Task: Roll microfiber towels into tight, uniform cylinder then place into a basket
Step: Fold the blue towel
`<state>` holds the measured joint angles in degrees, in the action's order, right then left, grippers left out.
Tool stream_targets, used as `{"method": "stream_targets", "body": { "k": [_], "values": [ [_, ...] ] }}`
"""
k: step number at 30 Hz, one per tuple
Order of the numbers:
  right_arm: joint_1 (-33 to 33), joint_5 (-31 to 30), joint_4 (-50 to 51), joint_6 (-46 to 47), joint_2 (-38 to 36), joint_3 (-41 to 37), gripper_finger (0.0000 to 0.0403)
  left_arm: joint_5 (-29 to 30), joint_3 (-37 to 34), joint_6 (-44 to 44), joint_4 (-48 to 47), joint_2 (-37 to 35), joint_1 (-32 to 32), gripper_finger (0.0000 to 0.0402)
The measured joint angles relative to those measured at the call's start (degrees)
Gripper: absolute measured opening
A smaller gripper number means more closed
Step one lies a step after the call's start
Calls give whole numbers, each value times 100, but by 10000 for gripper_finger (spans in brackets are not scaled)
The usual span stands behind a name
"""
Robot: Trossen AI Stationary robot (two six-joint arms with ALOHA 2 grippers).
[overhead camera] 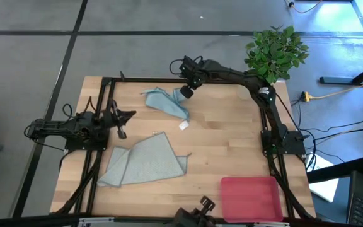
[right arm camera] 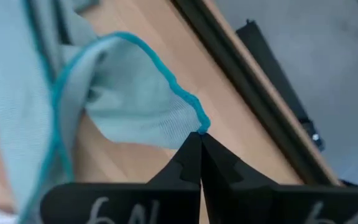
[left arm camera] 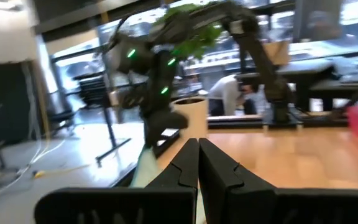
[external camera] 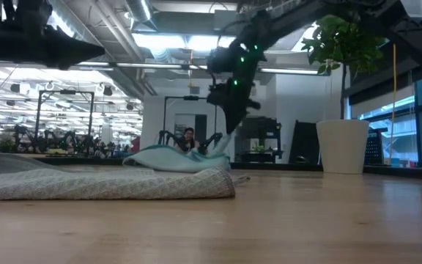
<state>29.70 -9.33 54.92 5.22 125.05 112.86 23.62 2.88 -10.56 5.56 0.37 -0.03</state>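
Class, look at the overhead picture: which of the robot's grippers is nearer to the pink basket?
Neither clearly. The basket sits at the table's near right corner; the right gripper, shut on the teal towel's corner, is at the far edge, and the left gripper waits shut at the left edge.

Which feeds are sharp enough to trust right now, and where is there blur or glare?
High view: evenly lit, sharp. Low view: ceiling lights glare, the right gripper is backlit dark, and the near table is soft. Left wrist view: motion-blurred, the left gripper alone readable. Right wrist view: crisp on the teal-blue towel corner it pinches.
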Motion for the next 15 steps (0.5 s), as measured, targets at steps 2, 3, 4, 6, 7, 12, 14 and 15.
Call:
{"method": "stream_targets", "body": {
  "k": [2, 3, 4, 6, 7, 12, 14, 15],
  "values": [
    [-59, -68, 156, -132, 0, 248, 1, 116, 54, 133, -39, 7, 0, 0],
    [-90, -77, 214, -196, 0, 373, 1, 118, 116, 179, -88, 20, 0, 0],
    [-127, -78, 277, -274, 0, 484, 1, 118, 190, 242, -142, 51, 0, 0],
    [-220, -81, 394, -449, 0, 714, 1, 124, 368, 337, -400, 139, 0, 0],
    [-272, -79, 438, -550, 0, 825, 1, 127, 469, 392, -549, 209, 0, 0],
    [-535, -78, 724, -1012, 0, 1491, 1, 129, 879, 660, -980, 732, 0, 0],
    [-646, -75, 865, -1165, 0, 1802, 1, 129, 984, 751, -1007, 1011, 0, 0],
    [-701, -75, 950, -1226, 0, 1971, 1, 129, 1028, 781, -1022, 1163, 0, 0]
  ]
}}
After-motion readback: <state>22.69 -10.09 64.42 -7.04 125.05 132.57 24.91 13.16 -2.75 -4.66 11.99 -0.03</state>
